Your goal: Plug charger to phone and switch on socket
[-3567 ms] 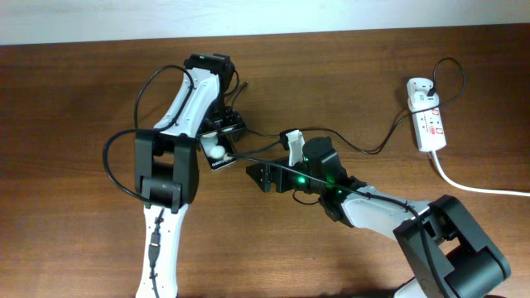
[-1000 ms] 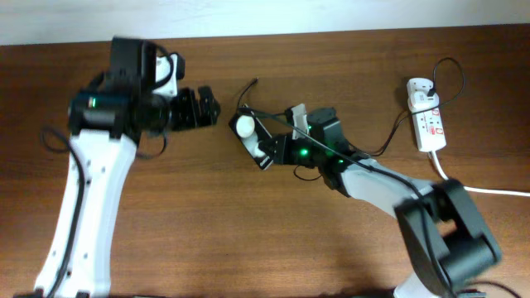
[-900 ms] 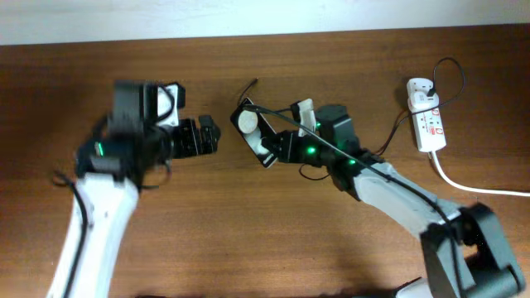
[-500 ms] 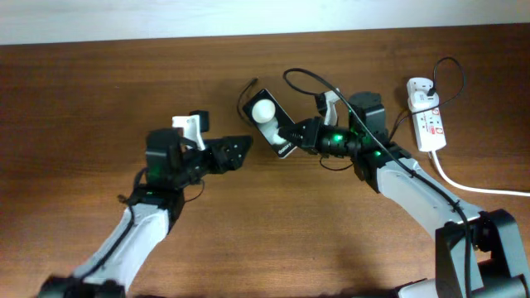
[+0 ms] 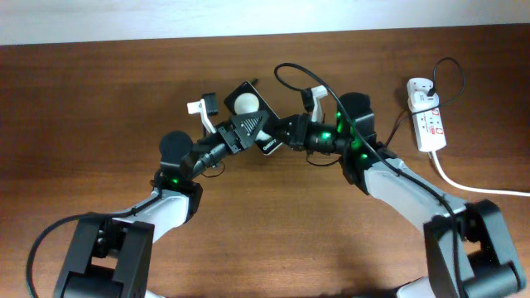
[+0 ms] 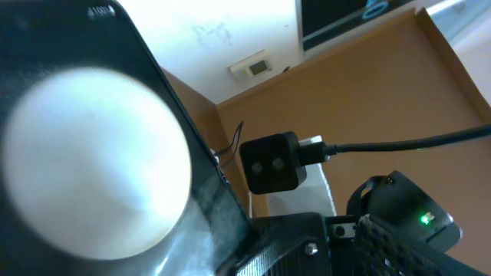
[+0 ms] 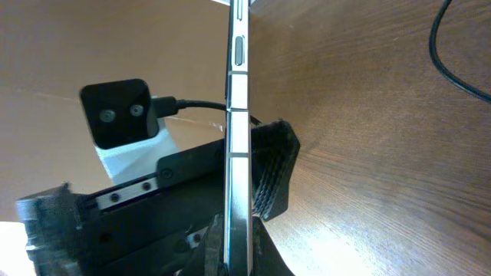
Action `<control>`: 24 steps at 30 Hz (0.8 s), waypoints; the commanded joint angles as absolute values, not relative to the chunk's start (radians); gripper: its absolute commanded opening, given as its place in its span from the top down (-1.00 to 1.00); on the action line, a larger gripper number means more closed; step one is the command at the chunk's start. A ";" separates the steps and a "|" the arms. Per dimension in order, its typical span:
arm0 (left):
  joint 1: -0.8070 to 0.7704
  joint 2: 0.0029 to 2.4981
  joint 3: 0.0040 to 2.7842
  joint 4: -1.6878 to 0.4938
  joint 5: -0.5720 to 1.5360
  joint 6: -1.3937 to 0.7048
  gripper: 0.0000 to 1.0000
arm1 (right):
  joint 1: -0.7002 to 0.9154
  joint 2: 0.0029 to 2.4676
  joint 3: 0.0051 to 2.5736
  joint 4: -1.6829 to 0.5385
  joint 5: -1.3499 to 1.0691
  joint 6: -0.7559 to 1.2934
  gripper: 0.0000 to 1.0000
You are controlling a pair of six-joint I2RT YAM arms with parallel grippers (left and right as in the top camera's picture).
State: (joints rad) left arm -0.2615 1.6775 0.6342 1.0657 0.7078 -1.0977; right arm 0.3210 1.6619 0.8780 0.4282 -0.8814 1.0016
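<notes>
Phone (image 5: 255, 106) is clamped by one end in the right claw (image 5: 283, 139), the slab reaching out ahead of that claw toward the left claw (image 5: 247, 131). From the right wrist it shows edge-on, a thin strip running straight out from between the jaws, which press on its two faces. In the overhead view its face shows, with a white round spot (image 5: 246, 102) at the end far from the right claw and small white text at the near end.

The left claw meets the phone from the opposite side, its tip overlapping the slab's long edge. Its fingers are wide apart, not gripping the slab. The left wrist view is largely filled by the phone's face and the white spot, right up against that claw.

The charger (image 5: 400, 131) trails across the counter (image 5: 99, 99) behind the right claw, back to the socket (image 5: 428, 120), which lies well apart from both claws. The charger's connector tip cannot be made out. A thick white cord (image 5: 472, 186) runs from the socket off the counter's right edge.
</notes>
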 commanded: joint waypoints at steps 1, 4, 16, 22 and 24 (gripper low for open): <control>-0.262 1.681 0.640 1.087 0.722 -1.139 -0.99 | 0.353 1.699 0.880 0.453 -0.894 1.016 0.92; -0.262 1.681 0.640 1.111 0.719 -1.168 -0.81 | 0.355 1.717 0.880 0.477 -0.883 1.016 0.92; -0.259 1.681 0.640 1.166 0.710 -1.258 0.40 | 0.381 1.724 0.880 0.492 -0.840 1.030 0.92; -0.249 1.681 0.640 1.166 0.700 -1.262 0.56 | 0.381 1.724 0.880 0.393 -0.868 1.015 0.92; -0.246 1.681 0.640 1.166 0.700 -1.265 0.56 | 0.381 1.724 0.880 0.392 -0.888 1.003 0.92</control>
